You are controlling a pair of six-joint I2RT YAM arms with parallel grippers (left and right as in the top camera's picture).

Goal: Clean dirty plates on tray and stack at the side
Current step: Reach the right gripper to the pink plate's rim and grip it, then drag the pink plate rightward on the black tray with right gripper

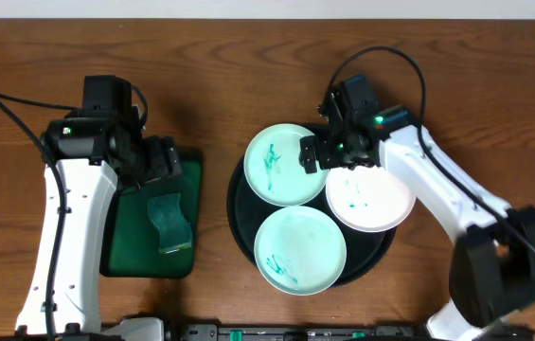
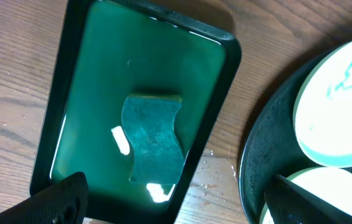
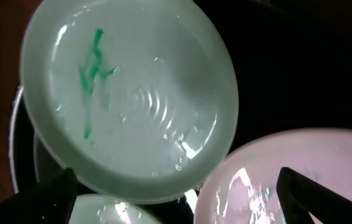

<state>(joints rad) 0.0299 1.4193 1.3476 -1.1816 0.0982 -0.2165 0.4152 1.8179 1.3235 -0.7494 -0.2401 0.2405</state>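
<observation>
Overhead, my right pincer [image 1: 329, 153] hangs wide open and empty over the three smeared plates [image 1: 281, 166] on the black tray [image 1: 237, 213], my left pincer [image 1: 158, 161] likewise open near the sponge [image 1: 170, 220], so cleaning looks unstarted and I judge I must next grip that sponge.

The round tray [image 1: 236, 213] is sitting on the table [image 1: 220, 95] right of centre, carrying three plates crowded together. The rear-left plate [image 1: 284, 164] is lying behind the front plate [image 1: 300, 249], which is overhanging the front rim. The right plate [image 1: 371, 201] is lying beside both. To the left, not touching, the rectangular tray [image 1: 120, 251] is holding a sponge [image 1: 169, 223] toward its right side.
</observation>
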